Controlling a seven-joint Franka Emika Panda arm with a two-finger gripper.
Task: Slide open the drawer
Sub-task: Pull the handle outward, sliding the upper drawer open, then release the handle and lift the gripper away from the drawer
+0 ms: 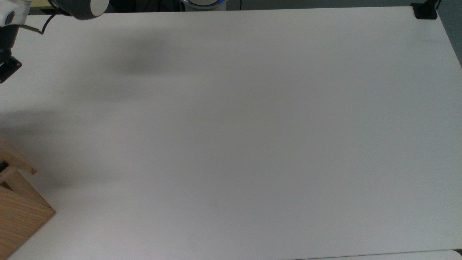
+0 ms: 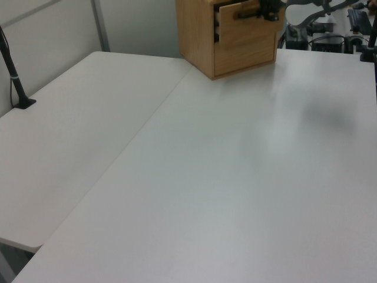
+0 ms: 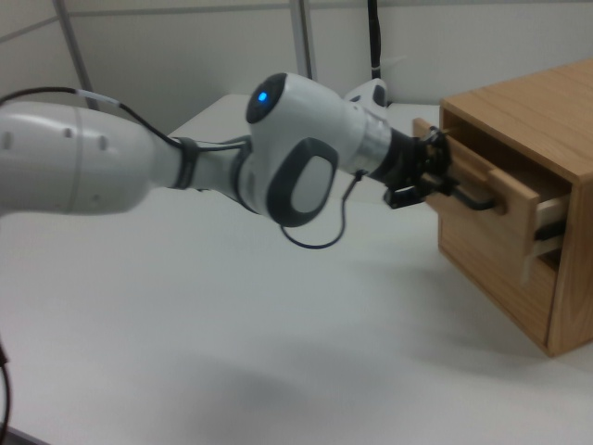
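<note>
The drawer (image 3: pixel 474 172) is the upper one of a light wooden cabinet (image 3: pixel 556 120) at the right view's right. It stands partly slid out, with a dark gap behind its front. My gripper (image 3: pixel 443 183) is shut on the drawer's thin black bar handle (image 3: pixel 474 201), with the white arm (image 3: pixel 287 167) reaching in from the right view's left. In the left view the drawer front (image 2: pixel 247 28) juts out of the cabinet (image 2: pixel 197 32) at the top, and the gripper (image 2: pixel 271 10) holds the handle (image 2: pixel 248 14). The top view catches the drawer's edge (image 1: pixel 16 163) at its left border.
A lower drawer (image 2: pixel 244 56) sits closed under the open one. The broad white table (image 1: pixel 252 137) stretches away from the cabinet. A black clamp (image 1: pixel 425 11) sits at the top view's far right corner, and a black post (image 2: pixel 15 76) stands at the left view's left.
</note>
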